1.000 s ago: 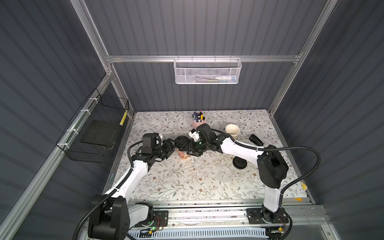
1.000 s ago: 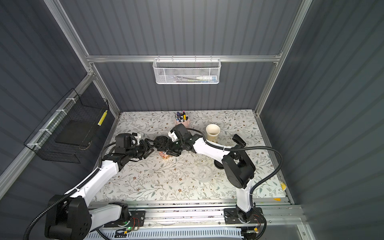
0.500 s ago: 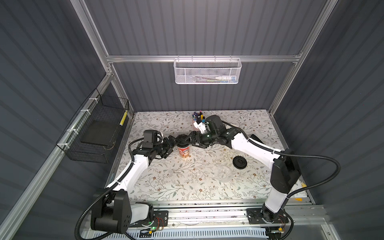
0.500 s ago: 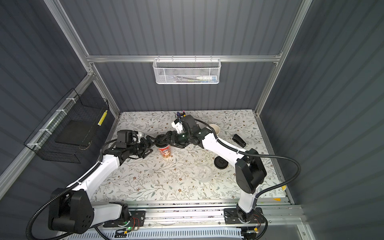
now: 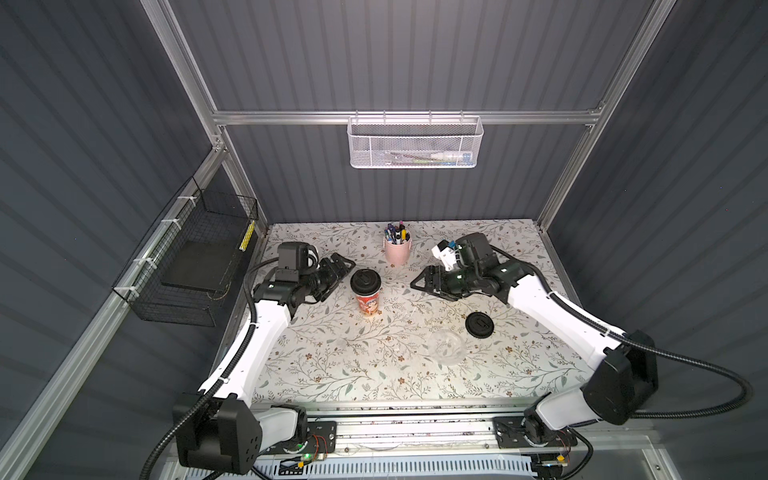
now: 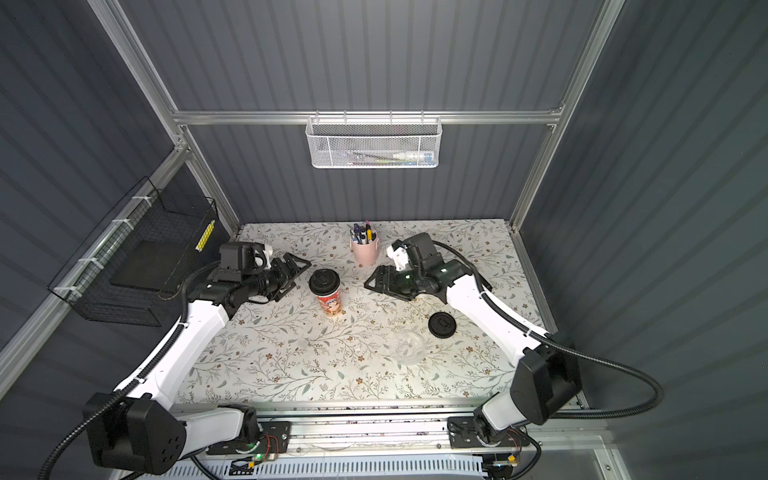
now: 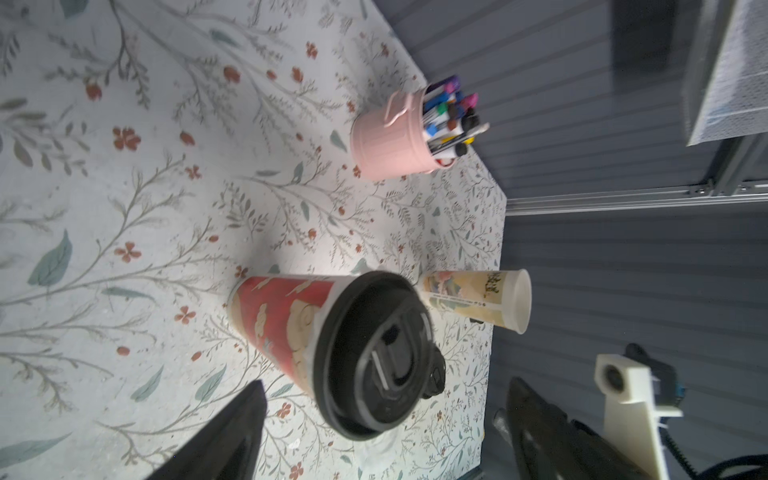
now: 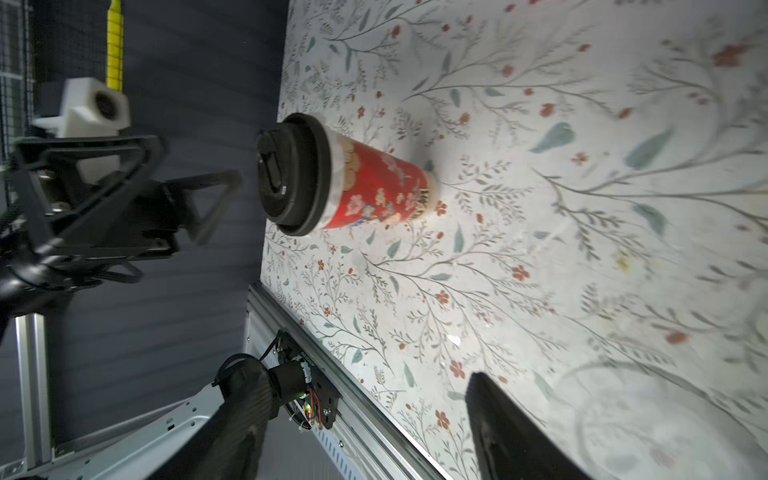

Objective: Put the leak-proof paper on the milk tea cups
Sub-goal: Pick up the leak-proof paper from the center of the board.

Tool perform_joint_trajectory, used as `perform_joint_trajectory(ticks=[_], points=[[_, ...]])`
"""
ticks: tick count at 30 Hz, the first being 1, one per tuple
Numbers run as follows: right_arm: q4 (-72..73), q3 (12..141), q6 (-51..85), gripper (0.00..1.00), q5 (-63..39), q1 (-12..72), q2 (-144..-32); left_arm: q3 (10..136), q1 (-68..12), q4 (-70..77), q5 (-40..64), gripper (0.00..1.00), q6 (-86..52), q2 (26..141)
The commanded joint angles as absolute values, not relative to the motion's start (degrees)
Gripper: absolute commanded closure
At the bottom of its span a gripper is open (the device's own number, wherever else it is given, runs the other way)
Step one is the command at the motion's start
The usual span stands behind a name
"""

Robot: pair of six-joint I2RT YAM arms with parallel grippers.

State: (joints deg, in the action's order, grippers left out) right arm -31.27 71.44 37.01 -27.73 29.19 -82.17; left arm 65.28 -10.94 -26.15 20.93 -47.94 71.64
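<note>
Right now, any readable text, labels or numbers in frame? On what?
Nothing reads cleanly.
Cream cup: black brush-style characters plus small print, too blurred to read.
Red cup: dark marks near the base, unreadable.
Tube in white mesh basket: any print too small to tell.

Your floral-print table holds a red cup with a lid on, a pink pen holder and an open cream cup, all upright. A loose black lid and a crinkly film sheet lie close together.
</note>
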Motion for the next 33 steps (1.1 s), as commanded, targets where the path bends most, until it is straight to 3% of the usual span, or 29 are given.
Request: perform_joint_trajectory(ticks=[1, 6, 15, 24, 33], points=[[-39.83, 67.08, 35.58, 0.26, -20.29, 25.59, -77.86, 72.07, -15.81, -32.43, 14.72, 0.12, -43.14, 72.53], [-44.52, 59.36, 36.82, 0.27, -13.83, 19.48, -72.27, 77.86, -28.13, -33.49, 7.23, 0.16, -42.29, 77.75], [-35.65, 41.24, 44.44, 0.31, -17.23, 17.59, -65.16, 80.51, -49.44, -31.43, 2.75, 0.25, -41.16, 93.05], [-21.80, 26.99, 54.38, 0.40, -23.37, 17.49, -61.35, 77.68, -53.29, -25.52, 5.96, 0.34, -41.51, 105.09], [-10.99, 20.75, 58.70, 0.49, -25.90, 17.95, -66.37, 76.59, -53.28, -26.95, 8.64, 0.39, -41.72, 111.61]])
